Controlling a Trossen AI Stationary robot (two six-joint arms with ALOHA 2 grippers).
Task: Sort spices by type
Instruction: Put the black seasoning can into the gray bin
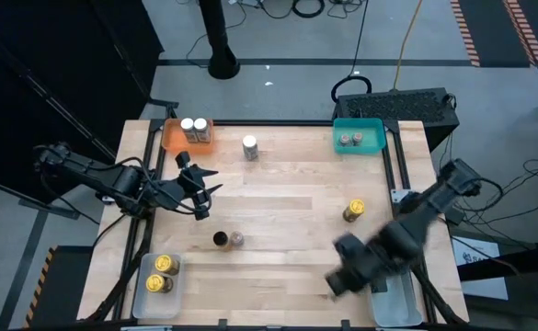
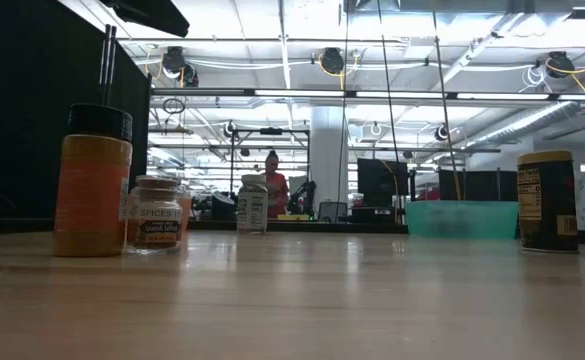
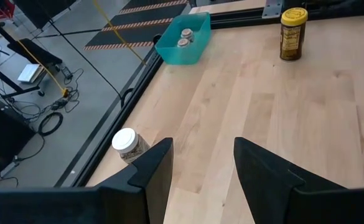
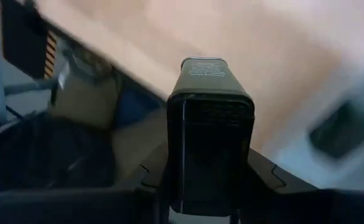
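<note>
Right gripper (image 4: 206, 186) jaws clamped on dark spice jar (image 4: 210, 130), left gripper (image 3: 201, 168) jaws apart, empty.

Even bright overhead light, ceiling strip lights (image 2: 302, 93) glaring in low view, right hand (image 1: 351, 267) motion-blurred, right wrist background smeared

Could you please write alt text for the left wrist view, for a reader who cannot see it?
The left gripper hangs open and empty over the wooden table. A white-lidded spice jar stands beside it near the table edge; farther off, a teal tray holds two grey-lidded jars, and a gold-lidded jar stands alone.
</note>
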